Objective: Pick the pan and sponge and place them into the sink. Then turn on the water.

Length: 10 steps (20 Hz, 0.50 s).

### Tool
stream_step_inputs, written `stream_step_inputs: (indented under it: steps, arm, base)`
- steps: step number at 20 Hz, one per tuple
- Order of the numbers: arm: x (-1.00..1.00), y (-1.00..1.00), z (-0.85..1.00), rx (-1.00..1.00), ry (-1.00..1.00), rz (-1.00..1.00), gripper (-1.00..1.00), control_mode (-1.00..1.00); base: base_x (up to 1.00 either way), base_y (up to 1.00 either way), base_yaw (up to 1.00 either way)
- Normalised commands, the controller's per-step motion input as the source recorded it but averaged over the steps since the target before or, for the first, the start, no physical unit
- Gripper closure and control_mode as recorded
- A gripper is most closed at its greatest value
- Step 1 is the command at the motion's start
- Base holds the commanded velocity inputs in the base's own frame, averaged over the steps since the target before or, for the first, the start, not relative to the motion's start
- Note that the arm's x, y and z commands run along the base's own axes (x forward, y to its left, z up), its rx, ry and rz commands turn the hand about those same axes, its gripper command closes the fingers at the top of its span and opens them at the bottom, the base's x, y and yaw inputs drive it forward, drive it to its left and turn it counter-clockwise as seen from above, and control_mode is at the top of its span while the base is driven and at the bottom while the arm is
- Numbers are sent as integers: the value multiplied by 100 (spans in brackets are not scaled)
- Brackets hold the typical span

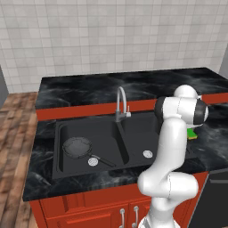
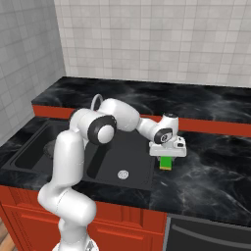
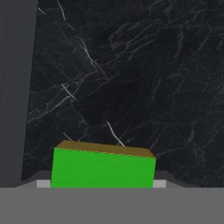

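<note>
The pan [image 1: 77,147] already lies in the left bowl of the black sink [image 1: 60,153], its thin handle pointing toward the middle wall, so that part of the job looks done. The tall silver tap [image 1: 120,103] stands behind the middle of the sink, and I see no water coming from it.

The green sponge [image 2: 166,163] sits on the dark bench [image 2: 211,171], just beside the right edge of the sink. The white arm reaches over the sink and the claw [image 2: 167,158] hangs right on top of the sponge, because that is the next thing to move. From the hand's own camera the sponge is very close, between the tips. I cannot tell if the claw is squeezing it yet.
</note>
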Motion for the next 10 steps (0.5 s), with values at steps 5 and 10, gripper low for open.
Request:
stream_step_inputs:
  steps: [5,10]
  arm:
    - [0,9,0,0,-1,-1,100,-100]
    - [-15,50,5,-2,-10,-1,100,-100]
  base:
    - [0,0,0]
    - [0,0,0]
